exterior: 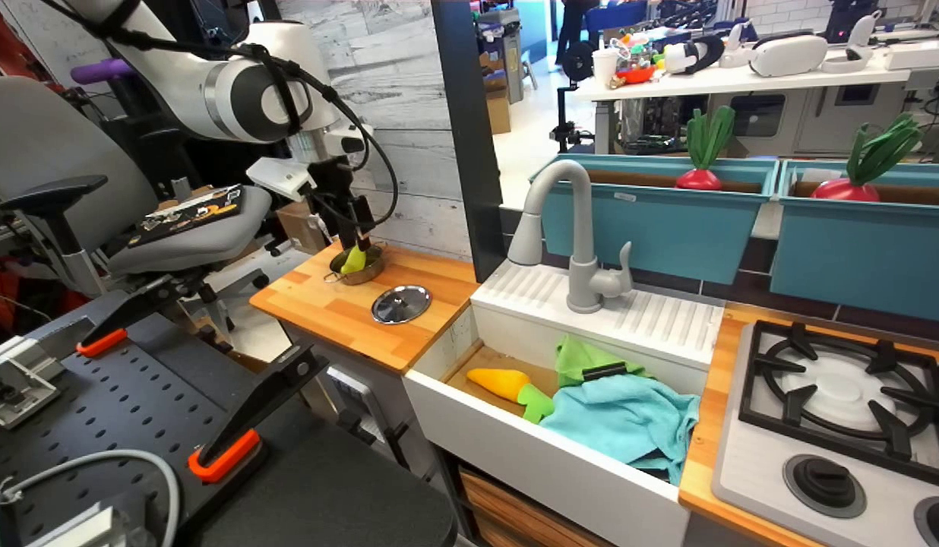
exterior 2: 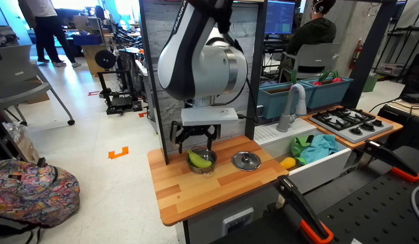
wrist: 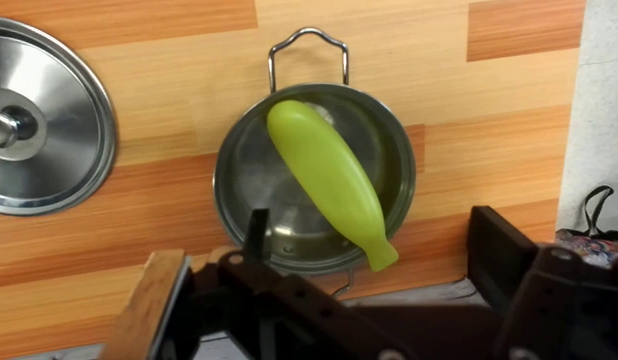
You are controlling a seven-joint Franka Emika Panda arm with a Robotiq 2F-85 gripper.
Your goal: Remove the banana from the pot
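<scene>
The claw (exterior 2: 195, 150) is hovering, jaws spread, above the banana (wrist: 331, 180) resting in the pot (wrist: 276, 195) (lid (exterior 2: 246, 162) lying apart) near the wall-side edge of the counter (exterior 2: 213, 191).

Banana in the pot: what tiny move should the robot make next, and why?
Probably lower the gripper slightly toward the banana: in the wrist view the fingers stand wide apart, clear of the banana, which lies in the uncovered pot.
</scene>
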